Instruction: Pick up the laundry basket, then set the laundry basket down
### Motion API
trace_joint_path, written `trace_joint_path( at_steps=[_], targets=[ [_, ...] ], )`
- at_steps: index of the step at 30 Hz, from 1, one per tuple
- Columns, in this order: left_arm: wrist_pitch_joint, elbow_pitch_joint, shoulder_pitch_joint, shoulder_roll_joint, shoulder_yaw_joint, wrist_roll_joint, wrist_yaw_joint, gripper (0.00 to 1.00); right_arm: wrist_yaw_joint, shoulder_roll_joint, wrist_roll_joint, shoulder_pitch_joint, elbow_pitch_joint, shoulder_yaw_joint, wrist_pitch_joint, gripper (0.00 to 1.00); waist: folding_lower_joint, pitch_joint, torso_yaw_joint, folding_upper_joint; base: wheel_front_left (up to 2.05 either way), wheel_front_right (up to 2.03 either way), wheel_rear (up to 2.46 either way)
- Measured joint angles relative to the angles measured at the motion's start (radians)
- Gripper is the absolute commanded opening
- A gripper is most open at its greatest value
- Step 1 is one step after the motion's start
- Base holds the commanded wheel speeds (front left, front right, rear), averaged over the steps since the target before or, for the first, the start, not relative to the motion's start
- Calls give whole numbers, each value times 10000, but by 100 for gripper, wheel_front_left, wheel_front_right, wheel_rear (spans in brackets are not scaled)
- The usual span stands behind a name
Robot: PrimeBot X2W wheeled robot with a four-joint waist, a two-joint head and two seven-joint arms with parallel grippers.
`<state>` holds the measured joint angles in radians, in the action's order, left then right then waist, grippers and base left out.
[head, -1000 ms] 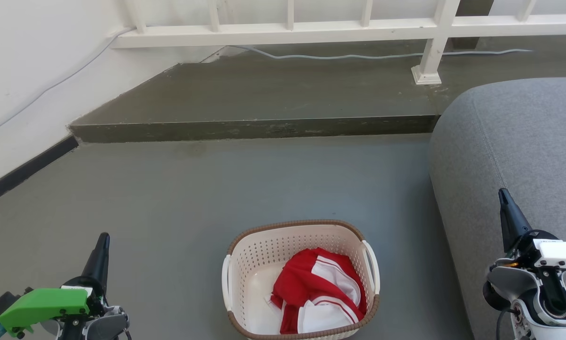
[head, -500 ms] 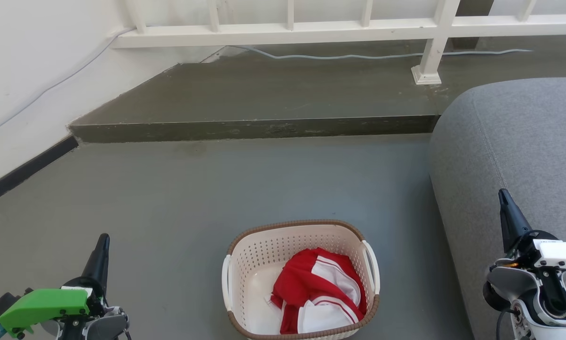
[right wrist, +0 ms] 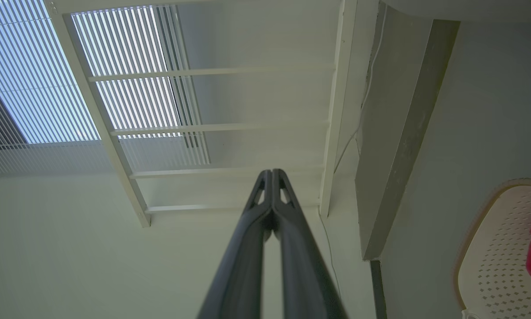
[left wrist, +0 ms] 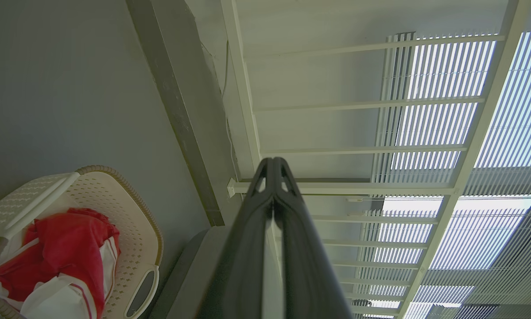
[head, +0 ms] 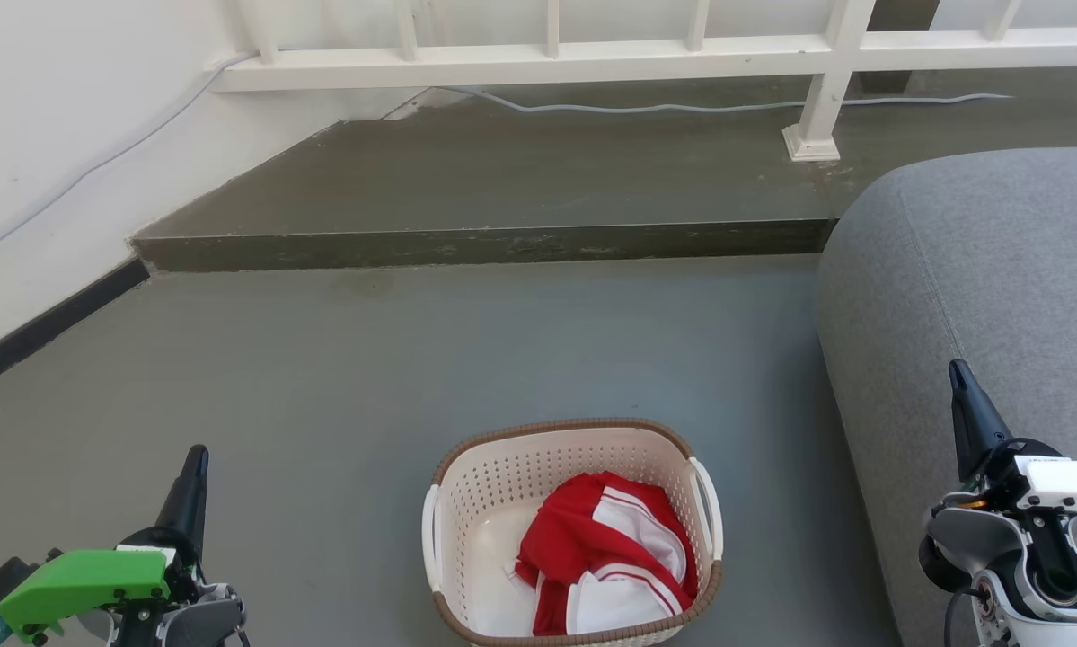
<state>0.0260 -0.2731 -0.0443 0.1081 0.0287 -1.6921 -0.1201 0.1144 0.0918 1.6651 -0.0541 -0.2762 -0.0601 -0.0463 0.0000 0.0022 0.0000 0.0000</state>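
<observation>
Cream-white perforated plastic under a brown woven-look rim: one laundry basket (head: pixel 502 476) is seen standing on the grey floor (head: pixel 394 359), with two white handles (head: pixel 707 508) at its sides and one red-and-white garment (head: pixel 605 548) inside. It is flanked, well apart, by two grippers: the left gripper (head: pixel 196 452) and the right gripper (head: pixel 955 367), the latter beside one grey sofa (head: pixel 978 261). Each pair of fingers is pressed together.

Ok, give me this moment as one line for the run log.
phase: after set-down | laundry basket: on floor, red-and-white garment inside | left tool: shut, apart from basket | right tool: shut, apart from basket
</observation>
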Motion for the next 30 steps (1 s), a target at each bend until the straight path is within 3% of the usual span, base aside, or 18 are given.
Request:
trace_joint_path(
  at_steps=[30],
  targets=[
    [12,-29,-5,-8,-36,0,-19,0,21,-13,-6,-2,-23,-23,-75,0,0,-1,0,0,0,0,0]
  ],
)
